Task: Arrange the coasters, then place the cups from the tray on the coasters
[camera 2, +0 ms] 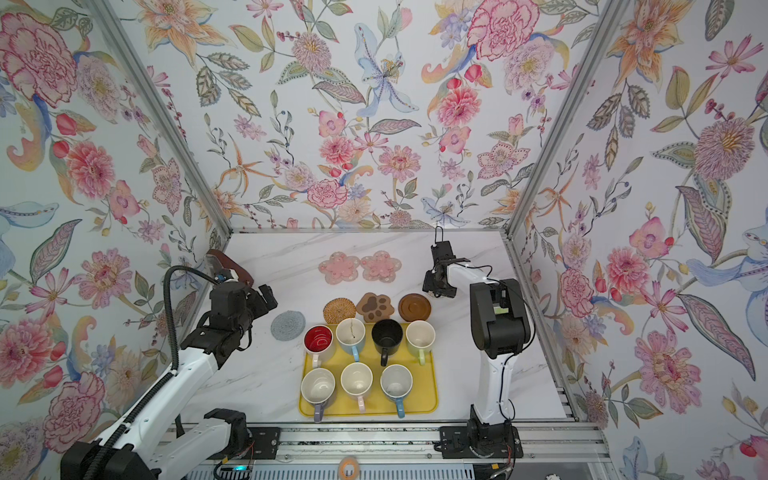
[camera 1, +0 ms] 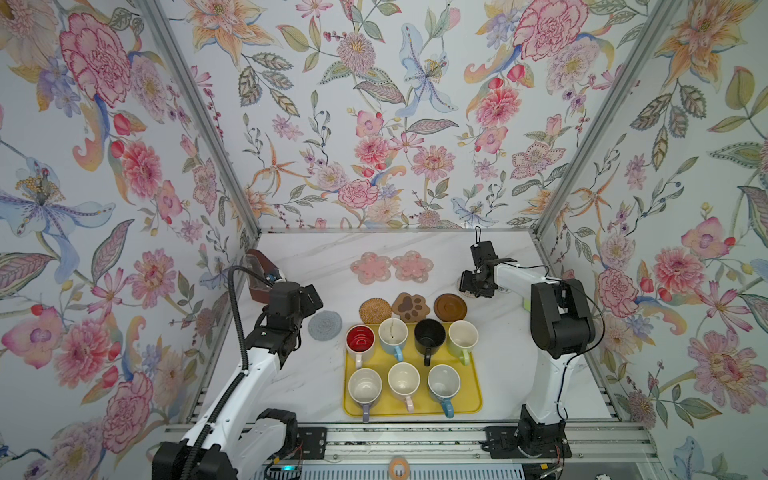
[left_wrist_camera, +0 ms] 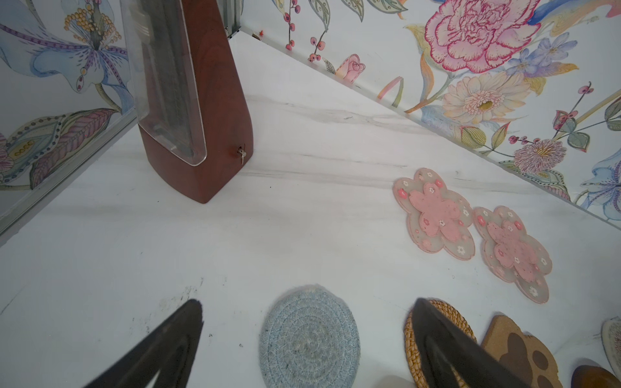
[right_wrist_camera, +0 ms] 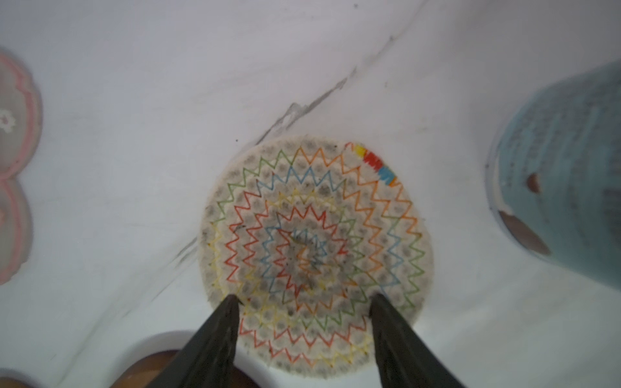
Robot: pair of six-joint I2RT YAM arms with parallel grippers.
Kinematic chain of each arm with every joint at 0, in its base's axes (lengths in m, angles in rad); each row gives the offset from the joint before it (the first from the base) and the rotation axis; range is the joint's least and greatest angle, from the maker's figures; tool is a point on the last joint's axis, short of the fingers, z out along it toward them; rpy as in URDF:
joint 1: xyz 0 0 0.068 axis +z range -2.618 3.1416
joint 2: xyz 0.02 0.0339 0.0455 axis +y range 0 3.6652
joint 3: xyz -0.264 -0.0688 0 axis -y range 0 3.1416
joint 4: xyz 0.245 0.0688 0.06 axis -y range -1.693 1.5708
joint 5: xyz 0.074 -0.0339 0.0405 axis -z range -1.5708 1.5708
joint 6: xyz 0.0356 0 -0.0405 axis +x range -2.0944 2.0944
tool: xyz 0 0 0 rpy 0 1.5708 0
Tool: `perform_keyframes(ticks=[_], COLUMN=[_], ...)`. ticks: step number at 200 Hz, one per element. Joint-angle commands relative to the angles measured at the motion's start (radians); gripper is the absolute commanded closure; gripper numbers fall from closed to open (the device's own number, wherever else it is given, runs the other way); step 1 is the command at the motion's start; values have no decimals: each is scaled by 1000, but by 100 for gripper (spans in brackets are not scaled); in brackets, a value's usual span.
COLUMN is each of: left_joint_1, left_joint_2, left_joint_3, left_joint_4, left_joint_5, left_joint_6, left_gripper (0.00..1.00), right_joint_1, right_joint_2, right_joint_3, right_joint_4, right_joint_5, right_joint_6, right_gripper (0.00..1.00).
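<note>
Several mugs stand on the yellow tray (camera 1: 473, 405), among them a red-lined one (camera 1: 360, 341) and a black one (camera 1: 429, 334). Just beyond the tray lie the rattan coaster (camera 1: 375, 310), the paw coaster (camera 1: 411, 306) and the dark wooden coaster (camera 1: 450, 306), with the grey woven coaster (left_wrist_camera: 309, 339) to their left. Two pink flower coasters (camera 1: 371, 267) (camera 1: 412, 266) lie further back. My left gripper (left_wrist_camera: 309, 301) hangs open above the grey one. My right gripper (right_wrist_camera: 305, 296) is open, tips at the near part of the pale woven coaster (right_wrist_camera: 316, 235); whether they touch it I cannot tell.
A brown wooden metronome (left_wrist_camera: 208, 134) stands at the back left near the wall. A blue-white jar (right_wrist_camera: 564, 201) stands close beside the pale coaster. Flowered walls close in three sides, and a metal rail (camera 1: 415, 440) runs along the front.
</note>
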Motion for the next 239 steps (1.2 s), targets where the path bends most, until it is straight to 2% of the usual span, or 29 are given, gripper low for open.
perform_keyframes(ticks=[1, 239], left_joint_1=[13, 23], left_joint_2=[-17, 17], left_joint_3=[-3, 29], left_joint_4=[-41, -124], left_joint_5=[-31, -43], left_joint_6=[-18, -61], left_gripper=[1, 1], right_joint_1=[5, 73], right_joint_2=[75, 322], right_joint_3=[39, 383], right_joint_4=[-32, -107], right_joint_5=[-29, -98], right_joint_6=[-14, -26], right_gripper=[36, 35])
